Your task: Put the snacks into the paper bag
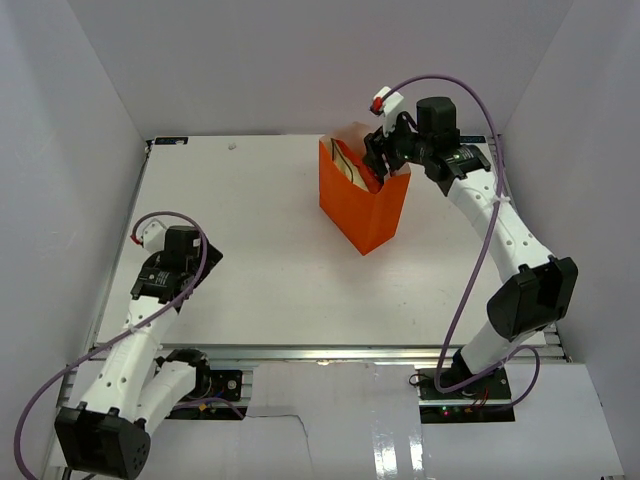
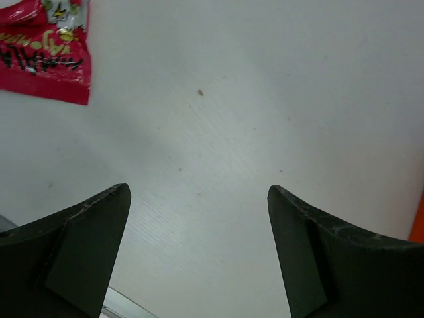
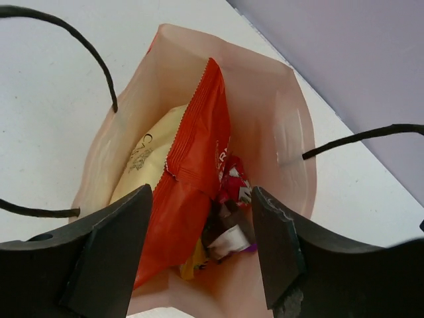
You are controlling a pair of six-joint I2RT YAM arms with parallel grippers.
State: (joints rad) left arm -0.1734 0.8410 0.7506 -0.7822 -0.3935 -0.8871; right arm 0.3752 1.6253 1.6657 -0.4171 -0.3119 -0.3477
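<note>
Bright, even light; soft shadows, sharp focus.

An orange paper bag (image 1: 362, 212) stands upright on the white bench (image 1: 270, 260), towards the back and right of centre, with its mouth open and a strip of pale lining showing. The right arm stretches from its base at the near edge up to the bag. The right claw (image 1: 384, 160) sits at the bag's mouth, its tips dipping below the rim. The left arm is folded at the left side, and the left claw (image 1: 196, 258) is over the bench near a red snack packet, well apart from the bag. A purple cable (image 1: 470, 92) loops over the right arm.
</note>
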